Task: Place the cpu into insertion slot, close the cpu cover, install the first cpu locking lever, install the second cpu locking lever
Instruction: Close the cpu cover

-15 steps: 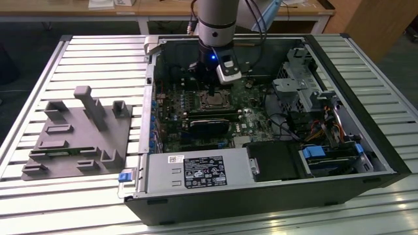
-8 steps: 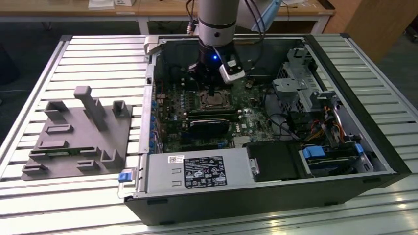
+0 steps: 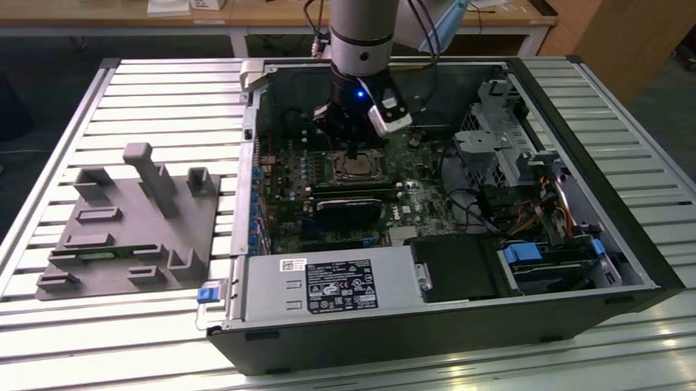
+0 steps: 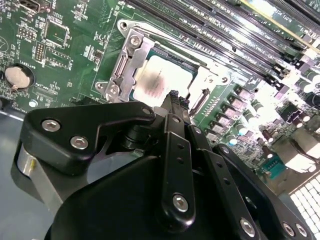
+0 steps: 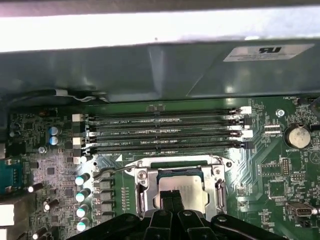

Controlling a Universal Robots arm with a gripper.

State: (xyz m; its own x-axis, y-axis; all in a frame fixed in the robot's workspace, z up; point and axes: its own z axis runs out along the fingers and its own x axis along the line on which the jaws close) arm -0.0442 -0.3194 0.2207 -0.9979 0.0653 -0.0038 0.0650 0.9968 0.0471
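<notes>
Slatted table under case with cpu

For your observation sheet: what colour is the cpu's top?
The cpu is silver-grey, clearest in the second wrist view.

Setting: robotics lab or workshop. An opened computer case is being carried on a slatted aluminium table, beside a grey moulded fixture block. A robot arm is being held over the case. Wooden tables are being seen behind.
</notes>
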